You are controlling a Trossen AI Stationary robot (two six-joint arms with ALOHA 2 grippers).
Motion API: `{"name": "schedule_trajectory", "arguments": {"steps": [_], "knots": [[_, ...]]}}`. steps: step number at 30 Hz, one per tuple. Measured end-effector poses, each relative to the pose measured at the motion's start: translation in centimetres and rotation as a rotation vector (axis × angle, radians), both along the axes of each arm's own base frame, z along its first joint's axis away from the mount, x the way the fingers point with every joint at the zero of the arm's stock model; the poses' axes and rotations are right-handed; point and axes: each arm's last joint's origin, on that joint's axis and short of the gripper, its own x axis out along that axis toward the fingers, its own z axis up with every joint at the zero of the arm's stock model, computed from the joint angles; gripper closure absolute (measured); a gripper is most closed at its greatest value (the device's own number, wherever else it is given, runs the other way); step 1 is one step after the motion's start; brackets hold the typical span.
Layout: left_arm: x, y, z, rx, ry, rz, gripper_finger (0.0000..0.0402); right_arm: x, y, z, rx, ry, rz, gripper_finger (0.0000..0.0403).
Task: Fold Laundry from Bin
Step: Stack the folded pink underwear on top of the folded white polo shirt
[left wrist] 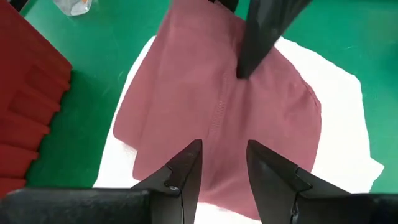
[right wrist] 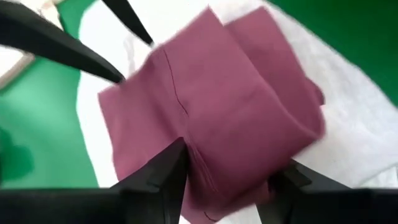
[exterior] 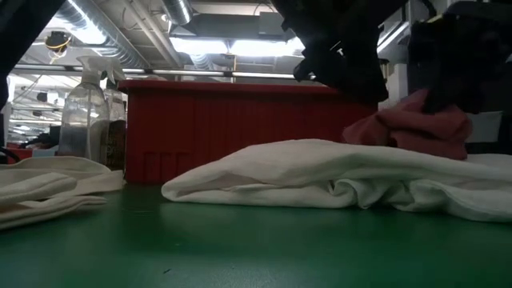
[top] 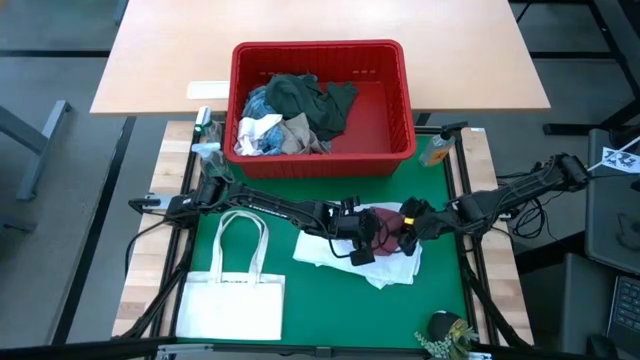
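Right gripper [right wrist: 227, 171] pinching and lifting maroon cloth [right wrist: 211, 106]; left gripper [left wrist: 224, 165] hovering part-open, empty. Fold risks springing undone.

Maroon garment [top: 388, 226] is held folded above a crumpled white garment [top: 385, 262] on the green counter; more mixed laundry [top: 290, 115] heaps left inside the red bin [top: 405, 95].

Maroon garment [top: 388, 226] largely hidden under both grippers from above. White garment [top: 385, 262] partly covered beneath maroon garment. Smeared by motion in right wrist view. Tote bag [exterior: 40, 188] left of white garment, cropped at edge in low view.
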Motion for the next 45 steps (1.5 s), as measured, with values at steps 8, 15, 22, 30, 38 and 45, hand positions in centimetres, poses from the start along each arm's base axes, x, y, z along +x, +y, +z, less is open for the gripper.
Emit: {"name": "schedule_trajectory", "arguments": {"steps": [8,15,22,30,38,45], "knots": [[0.0,-0.1,0.1,-0.002,-0.008,-0.002,0.0281,-2.1,-0.8,1.6,0.067,-0.041,0.024,0.0248],[0.0,-0.7,0.1,-0.034,-0.016,-0.006,0.0281,-3.8,-1.6,2.6,0.106,-0.097,-0.058,0.0248],[-0.1,-1.8,0.1,-0.041,-0.018,-0.032,0.0281,-3.5,-1.7,3.9,0.036,-0.277,-0.053,0.0248],[0.5,-2.9,-2.9,-0.030,0.030,-0.049,0.0281,-1.4,-1.1,-0.2,-0.079,-0.140,-0.054,0.0248],[0.9,-2.9,-5.3,-0.014,0.087,-0.044,0.0281,-0.3,-0.6,-5.2,-0.150,0.097,-0.058,0.0248],[0.9,-2.8,-5.8,-0.010,0.105,-0.042,0.0281,0.3,-0.4,-6.4,-0.174,0.145,-0.053,0.0249]]}}
